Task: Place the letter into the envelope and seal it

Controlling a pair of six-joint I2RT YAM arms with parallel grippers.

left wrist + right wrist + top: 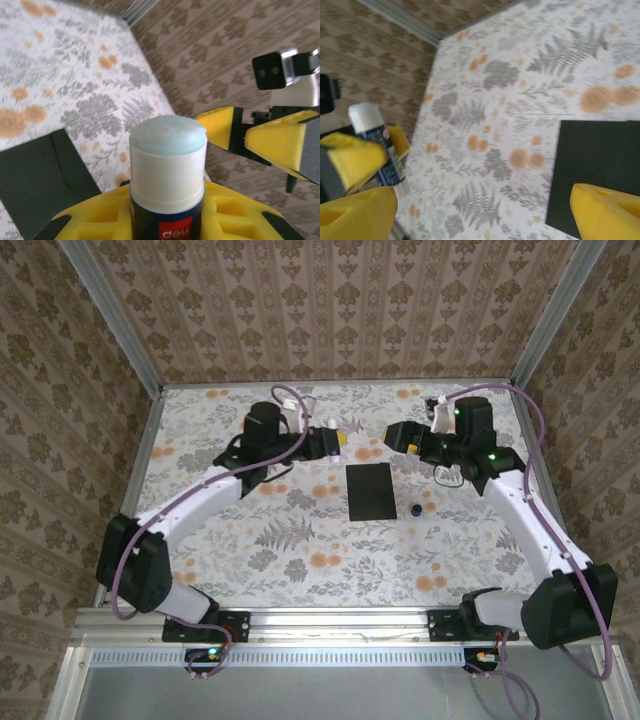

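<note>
The black envelope point(370, 492) lies flat mid-table; it also sits at the lower left of the left wrist view point(40, 180) and at the right of the right wrist view point(597, 160). The letter is out of view. My left gripper point(338, 440) hovers behind the envelope's far left corner, shut on a glue stick point(168, 165) with a white collar, pale blue tip and dark label; the stick is uncapped. The same glue stick point(372, 142) appears at the left of the right wrist view. My right gripper point(393, 437) faces it from the right, open and holding nothing, its yellow fingers point(605, 212) wide apart.
A small dark blue cap-like piece point(413, 509) lies on the floral tabletop point(300, 550) just right of the envelope's near corner. Patterned walls and metal rails point(330, 383) enclose the table. The right gripper's yellow fingers point(272, 140) hang close to the glue stick's right.
</note>
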